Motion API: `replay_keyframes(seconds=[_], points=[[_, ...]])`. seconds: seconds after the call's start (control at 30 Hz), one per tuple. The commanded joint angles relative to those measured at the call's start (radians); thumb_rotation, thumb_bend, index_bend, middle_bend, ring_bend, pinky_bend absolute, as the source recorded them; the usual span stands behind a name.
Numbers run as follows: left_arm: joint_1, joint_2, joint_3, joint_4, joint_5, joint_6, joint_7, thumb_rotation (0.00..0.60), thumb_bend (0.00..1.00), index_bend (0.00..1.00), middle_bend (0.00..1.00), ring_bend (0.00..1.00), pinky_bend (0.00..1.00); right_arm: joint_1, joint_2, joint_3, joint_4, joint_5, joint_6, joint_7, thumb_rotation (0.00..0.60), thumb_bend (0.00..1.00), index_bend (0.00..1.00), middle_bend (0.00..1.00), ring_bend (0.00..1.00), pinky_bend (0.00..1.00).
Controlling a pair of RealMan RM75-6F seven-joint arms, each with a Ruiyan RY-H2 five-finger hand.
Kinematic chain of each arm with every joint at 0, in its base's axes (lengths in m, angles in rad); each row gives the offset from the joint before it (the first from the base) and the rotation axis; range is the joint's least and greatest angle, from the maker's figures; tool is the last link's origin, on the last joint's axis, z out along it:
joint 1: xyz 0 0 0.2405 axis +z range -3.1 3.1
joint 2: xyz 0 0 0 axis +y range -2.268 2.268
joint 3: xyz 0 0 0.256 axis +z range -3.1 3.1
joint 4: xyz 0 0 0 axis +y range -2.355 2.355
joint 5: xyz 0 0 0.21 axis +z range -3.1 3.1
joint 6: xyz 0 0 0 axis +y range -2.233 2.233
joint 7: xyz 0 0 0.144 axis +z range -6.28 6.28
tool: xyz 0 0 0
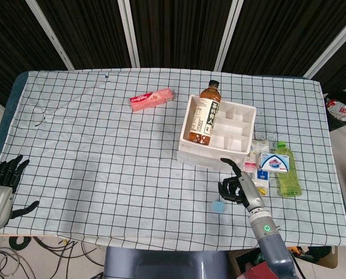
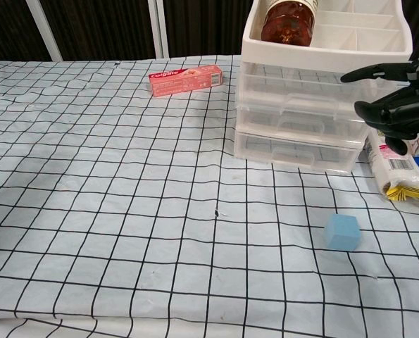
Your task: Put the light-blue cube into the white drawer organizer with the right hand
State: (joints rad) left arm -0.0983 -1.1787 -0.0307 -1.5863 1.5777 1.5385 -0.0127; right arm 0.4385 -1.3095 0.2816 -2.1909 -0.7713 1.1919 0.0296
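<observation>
The right hand [image 1: 238, 187] holds nothing: its dark fingers [image 2: 378, 111] are loosely curled and apart from one another, with one digit stretched out straight toward the white drawer organizer [image 1: 218, 137], its tip close to the organizer's front face; in the chest view the same hand [image 2: 399, 107] hangs in the air at the level of the upper drawers. Below and to the left of those fingers, apart from them, the light-blue cube [image 2: 342, 232] sits on the checked tablecloth [image 1: 103, 151], in front of the organizer's lowest drawer and untouched. Just beyond the fingers on their right lies a white and yellow packet [image 2: 399, 169], with a small blue and white pack [image 1: 274, 162] past it and a green bottle [image 1: 287, 172] lying farther out still. Above the fingers, the organizer's open top compartments hold a brown tea bottle [image 1: 204, 114] laid in the left-hand section. Well to the left of the organizer, a pink toothpaste box [image 1: 152, 99] lies on the cloth. Far off at the table's near left corner, the left hand [image 1: 5, 185] rests with its fingers spread, holding nothing.
</observation>
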Motion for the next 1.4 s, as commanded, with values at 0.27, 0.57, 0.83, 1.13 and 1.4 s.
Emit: replay_keyframes(seconds=[0.27, 0.57, 0.83, 1.13, 1.4], points=[[-0.002, -0.001, 0.002, -0.002, -0.003, -0.007, 0.005, 0.600, 0.02, 0.00, 0.00, 0.00, 0.00, 0.030, 0.011, 0.031, 0.013, 0.097, -0.011, -0.019, 0.600, 0.47, 0.33, 0.79, 0.84, 0.74], [-0.001, 0.000, 0.003, -0.003, -0.002, -0.006, 0.005, 0.600, 0.02, 0.00, 0.00, 0.00, 0.00, -0.005, 0.030, -0.002, -0.032, 0.041, -0.016, 0.018, 0.600, 0.48, 0.33, 0.79, 0.84, 0.74], [-0.001, -0.001, 0.003, -0.002, -0.001, -0.006, 0.005, 0.600, 0.02, 0.00, 0.00, 0.00, 0.00, -0.039, 0.046, -0.045, -0.060, -0.037, -0.020, 0.038, 0.600, 0.48, 0.27, 0.79, 0.84, 0.74], [-0.001, 0.000, 0.003, 0.000, -0.001, -0.005, 0.003, 0.600, 0.02, 0.00, 0.00, 0.00, 0.00, -0.073, 0.060, -0.108, -0.067, -0.158, -0.025, 0.040, 0.600, 0.37, 0.00, 0.79, 0.84, 0.74], [-0.002, 0.001, 0.002, 0.003, 0.002, -0.003, 0.001, 0.600, 0.02, 0.00, 0.00, 0.00, 0.00, -0.167, 0.137, -0.208, -0.095, -0.344, 0.049, 0.028, 0.600, 0.27, 0.00, 0.79, 0.84, 0.74]])
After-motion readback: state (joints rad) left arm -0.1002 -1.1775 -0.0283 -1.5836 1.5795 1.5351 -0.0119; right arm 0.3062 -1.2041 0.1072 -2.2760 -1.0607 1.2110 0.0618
